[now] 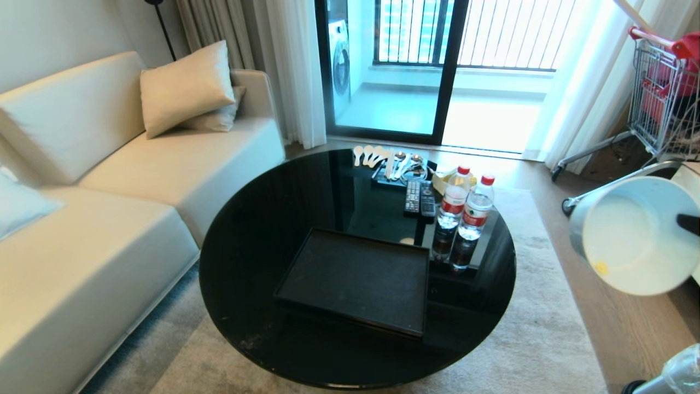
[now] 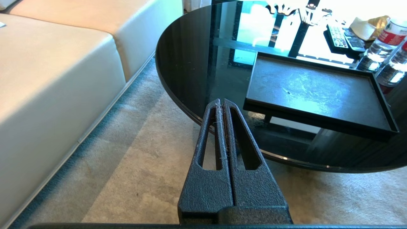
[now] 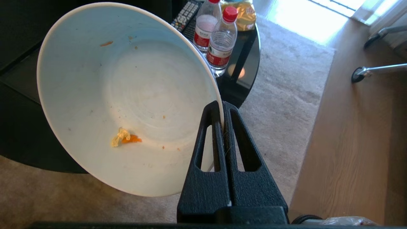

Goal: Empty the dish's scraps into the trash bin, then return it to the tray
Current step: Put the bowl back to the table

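Note:
The dish (image 1: 629, 235) is a white bowl held in the air to the right of the round table, tipped on its side with its mouth facing me. My right gripper (image 3: 221, 109) is shut on its rim; one dark finger (image 1: 689, 223) shows inside the bowl. A small orange and pale scrap (image 3: 125, 138) clings to the dish's (image 3: 127, 95) inner wall. The black tray (image 1: 355, 279) lies bare on the table. Only the bagged edge of the trash bin (image 1: 675, 375) shows, on the floor below the dish. My left gripper (image 2: 220, 102) hangs shut over the carpet by the table's near edge.
The round black glass table (image 1: 257, 230) also carries two water bottles (image 1: 465, 205), remote controls (image 1: 419, 198) and white spoons (image 1: 367, 155) at its far side. A cream sofa (image 1: 109, 180) stands to the left. A shopping cart (image 1: 664, 93) stands far right.

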Motion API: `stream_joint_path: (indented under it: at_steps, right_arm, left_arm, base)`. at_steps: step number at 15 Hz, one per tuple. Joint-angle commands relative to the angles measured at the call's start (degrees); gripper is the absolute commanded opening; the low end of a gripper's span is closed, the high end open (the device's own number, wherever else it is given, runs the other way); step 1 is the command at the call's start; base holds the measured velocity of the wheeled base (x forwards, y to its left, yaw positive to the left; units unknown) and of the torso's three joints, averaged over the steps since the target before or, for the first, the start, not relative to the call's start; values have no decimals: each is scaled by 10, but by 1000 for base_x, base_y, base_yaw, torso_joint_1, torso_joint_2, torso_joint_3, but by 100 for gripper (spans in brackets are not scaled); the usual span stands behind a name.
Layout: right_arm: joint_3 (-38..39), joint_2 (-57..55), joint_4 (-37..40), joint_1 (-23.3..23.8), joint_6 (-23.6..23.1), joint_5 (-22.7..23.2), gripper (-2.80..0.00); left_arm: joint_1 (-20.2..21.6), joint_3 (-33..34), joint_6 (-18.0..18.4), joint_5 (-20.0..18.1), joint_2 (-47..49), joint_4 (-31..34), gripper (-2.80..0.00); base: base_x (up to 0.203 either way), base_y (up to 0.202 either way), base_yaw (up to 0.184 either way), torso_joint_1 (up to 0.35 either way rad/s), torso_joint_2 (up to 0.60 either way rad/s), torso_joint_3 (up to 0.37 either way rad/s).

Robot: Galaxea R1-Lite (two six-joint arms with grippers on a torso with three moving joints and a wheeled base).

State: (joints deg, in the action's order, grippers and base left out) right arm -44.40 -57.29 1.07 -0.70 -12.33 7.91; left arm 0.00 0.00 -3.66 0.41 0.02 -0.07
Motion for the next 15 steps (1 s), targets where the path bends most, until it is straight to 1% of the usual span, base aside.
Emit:
stream_joint_path:
  at_steps: [1, 3, 4, 5, 8, 9, 10, 13, 14, 15]
  right_arm:
    - [-70, -166, 2, -14, -1, -11, -280]
    - [-117, -253, 1, -54, 17, -62, -280]
    - [-145, -293, 2, -77, 41, -86, -280]
    - [-170, -329, 4, -92, 63, -101, -280]
    - [-233, -445, 7, -116, 123, -137, -280]
    - [-250, -481, 8, -127, 152, -143, -280]
    - [-268, -520, 9, -142, 191, -147, -280]
    - [-317, -616, 10, -208, 326, -153, -280]
    - [-329, -641, 10, -228, 363, -153, -280]
    - [-338, -666, 9, -243, 389, -154, -280]
  left_arm:
    - [0, 0, 0, 0, 0, 0, -280]
    - [0, 0, 0, 0, 0, 0, -280]
    - [0, 0, 0, 0, 0, 0, -280]
    - [0, 0, 0, 0, 0, 0, -280]
    - [0, 0, 0, 0, 0, 0, -280]
    - [0, 0, 0, 0, 0, 0, -280]
    - [0, 0, 0, 0, 0, 0, -280]
    - [0, 0, 0, 0, 0, 0, -280]
    - [0, 0, 0, 0, 0, 0, -280]
    - [0, 0, 0, 0, 0, 0, -280]
  base:
    - [0, 0, 0, 0, 0, 0]
    - [0, 0, 0, 0, 0, 0]
    - [0, 0, 0, 0, 0, 0]
    - [0, 0, 0, 0, 0, 0]
    - [0, 0, 0, 0, 0, 0]
    - [0, 0, 0, 0, 0, 0]
    - [0, 0, 0, 0, 0, 0]
    - [0, 0, 0, 0, 0, 0]
    - [0, 0, 0, 0, 0, 0]
    - [0, 0, 0, 0, 0, 0]
